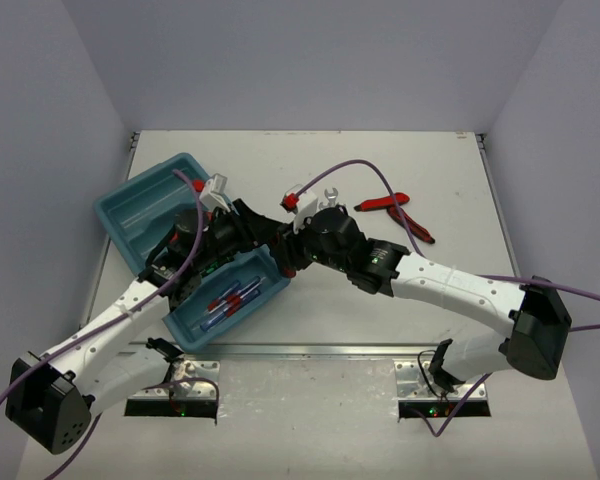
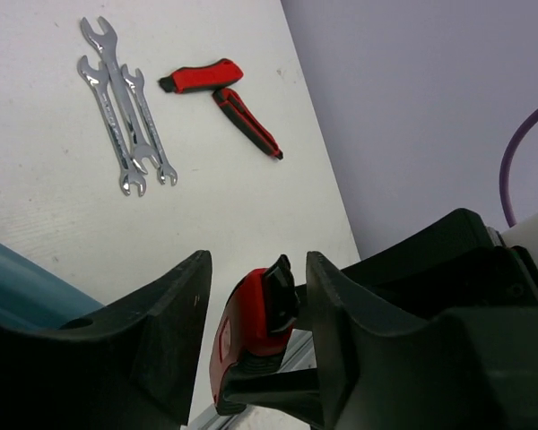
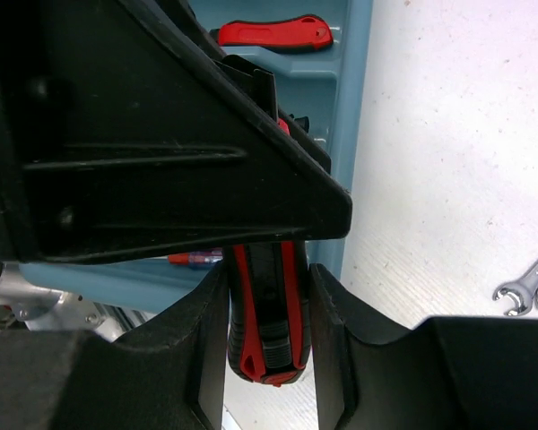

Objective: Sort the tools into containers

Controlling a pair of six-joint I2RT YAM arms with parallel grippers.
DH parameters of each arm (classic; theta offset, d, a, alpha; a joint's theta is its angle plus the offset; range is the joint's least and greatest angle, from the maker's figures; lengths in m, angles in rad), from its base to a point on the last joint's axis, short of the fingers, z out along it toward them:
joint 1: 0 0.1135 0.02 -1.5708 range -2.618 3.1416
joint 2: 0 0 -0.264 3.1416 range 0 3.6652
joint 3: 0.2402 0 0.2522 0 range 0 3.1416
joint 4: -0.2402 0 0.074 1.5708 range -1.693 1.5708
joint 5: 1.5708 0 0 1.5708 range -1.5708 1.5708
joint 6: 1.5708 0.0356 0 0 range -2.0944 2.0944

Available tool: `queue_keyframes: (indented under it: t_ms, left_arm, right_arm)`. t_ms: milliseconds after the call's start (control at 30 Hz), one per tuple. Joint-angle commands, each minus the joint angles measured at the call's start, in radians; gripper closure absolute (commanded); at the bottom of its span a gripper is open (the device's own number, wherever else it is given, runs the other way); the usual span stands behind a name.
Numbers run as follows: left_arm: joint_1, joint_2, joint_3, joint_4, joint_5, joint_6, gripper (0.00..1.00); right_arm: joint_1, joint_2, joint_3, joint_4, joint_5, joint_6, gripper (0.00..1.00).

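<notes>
Counter centre: the right arm's fingers (image 3: 188, 358) grip a red-and-black-handled hand tool (image 3: 267, 305) above the white counter (image 1: 330, 320). Its long axis runs straight out from them toward the teal-blue plastic compartment tray (image 3: 354, 90) just beyond. The left arm's fingers (image 2: 161, 340) bracket the same handle from the tray side, but I cannot tell whether they are clamped on it. That arm is nearer the tray, so the drop looks to be its job. Farther off, small silver wrenches (image 2: 125, 116) and red-and-black utility knives lie unsorted.
</notes>
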Motion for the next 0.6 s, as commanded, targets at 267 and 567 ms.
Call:
queue_keyframes:
  t_ms: [267,567]
  left_arm:
    - [-0.011,0.045,0.166,-0.204,-0.205,0.073,1.00]
    - [0.273,0.105,0.367,-0.430,-0.727,0.159,1.00]
  right_arm:
    - [-0.002,-0.012,0.041,0.074,0.108,-0.012,0.03]
    - [-0.151,-0.241,-0.125,-0.082,0.243,-0.005,0.01]
